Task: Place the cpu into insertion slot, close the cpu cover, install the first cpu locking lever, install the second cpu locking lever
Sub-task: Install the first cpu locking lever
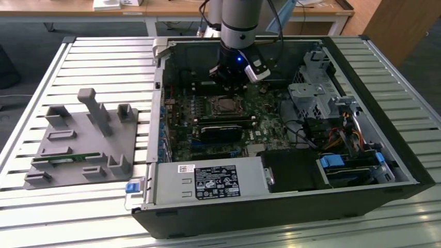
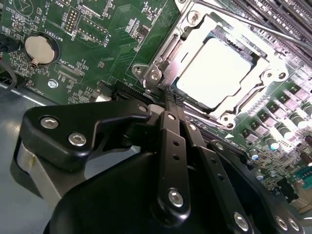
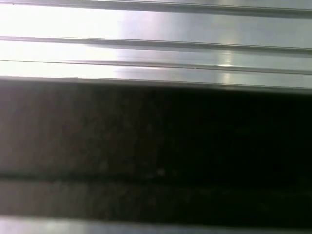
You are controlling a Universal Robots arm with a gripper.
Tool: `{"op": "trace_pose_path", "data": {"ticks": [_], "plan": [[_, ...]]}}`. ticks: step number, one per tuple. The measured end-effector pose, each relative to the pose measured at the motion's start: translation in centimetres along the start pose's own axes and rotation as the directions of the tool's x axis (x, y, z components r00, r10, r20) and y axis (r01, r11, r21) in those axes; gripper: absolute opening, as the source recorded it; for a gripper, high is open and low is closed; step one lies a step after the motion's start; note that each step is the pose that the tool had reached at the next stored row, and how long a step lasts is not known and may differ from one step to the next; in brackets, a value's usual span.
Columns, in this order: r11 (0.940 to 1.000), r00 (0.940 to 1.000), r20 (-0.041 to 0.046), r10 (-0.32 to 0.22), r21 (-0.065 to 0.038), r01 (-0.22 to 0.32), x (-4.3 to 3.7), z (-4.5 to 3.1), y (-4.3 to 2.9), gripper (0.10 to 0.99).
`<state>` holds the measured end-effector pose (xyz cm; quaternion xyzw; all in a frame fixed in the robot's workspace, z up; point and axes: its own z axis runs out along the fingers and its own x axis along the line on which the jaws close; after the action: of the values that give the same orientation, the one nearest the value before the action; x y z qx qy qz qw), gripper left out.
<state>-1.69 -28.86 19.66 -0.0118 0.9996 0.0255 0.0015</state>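
Fingers (image 2: 168,100) pressed together, tips at the cpu cover's (image 2: 195,29) corner; cpu (image 2: 217,73) seated just beyond

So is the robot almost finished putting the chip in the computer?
Partly. The cpu already lies in the insertion slot, and the cpu cover looks folded down around it. The claw, closed, has its tips at the socket's corner beside a thin locking lever. I cannot tell whether either lever is latched yet.
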Motion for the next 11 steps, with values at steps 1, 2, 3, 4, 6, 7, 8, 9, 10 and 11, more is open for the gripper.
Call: {"op": "trace_pose_path", "data": {"ticks": [1,2,3,4,6,7,8,9,10,11], "plan": [[1.0000,1.0000,-0.0001,0.000,0.001,0.000,0.00,0.00,0.00,0.106],[1.0000,1.0000,0.0000,0.000,0.001,0.000,0.00,0.00,0.00,0.106],[1.0000,1.0000,0.0000,0.000,0.001,0.000,0.00,-0.02,0.00,0.106],[1.0000,1.0000,0.0003,0.000,0.001,0.000,0.00,-0.08,0.01,0.106],[1.0000,1.0000,0.0004,0.000,0.001,0.000,-0.01,-0.33,0.02,0.106],[1.0000,1.0000,0.0000,0.000,0.001,0.000,0.00,-0.45,0.02,0.106],[1.0000,1.0000,0.0001,0.000,0.001,0.000,0.00,-0.50,0.03,0.106],[1.0000,1.0000,0.0002,0.000,0.001,0.000,-0.01,-0.49,0.03,0.106],[1.0000,1.0000,0.0003,0.000,0.002,0.000,-0.01,-0.49,0.03,0.106],[1.0000,1.0000,0.0001,0.000,0.005,0.000,-0.01,-0.49,0.03,0.106]]}}
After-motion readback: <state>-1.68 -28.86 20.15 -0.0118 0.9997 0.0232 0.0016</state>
